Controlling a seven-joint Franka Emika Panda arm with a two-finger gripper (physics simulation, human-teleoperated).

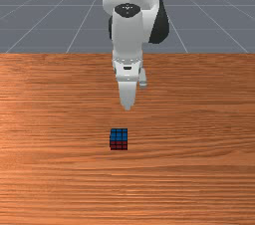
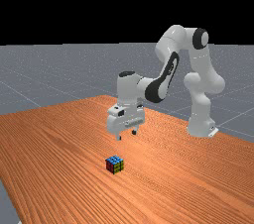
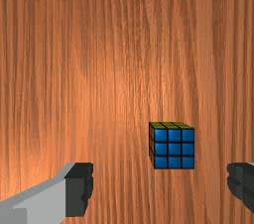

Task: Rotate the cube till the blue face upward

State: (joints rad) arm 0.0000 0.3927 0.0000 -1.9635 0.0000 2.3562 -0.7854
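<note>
Evidently, your cube point(image 2: 115, 164) rests flat on the table point(image 2: 59, 143) with blue upward, so it likely needs no turn; your gripper point(image 2: 126, 135) hangs higher, spread and empty, presumably to leave that pose undisturbed.

Dark grain runs left to right across an orange-brown wooden table point(image 1: 50, 179) in the front view; in the far view, grey floor point(image 2: 54, 79) stretches beyond toward a black backdrop point(image 2: 74, 5).
</note>
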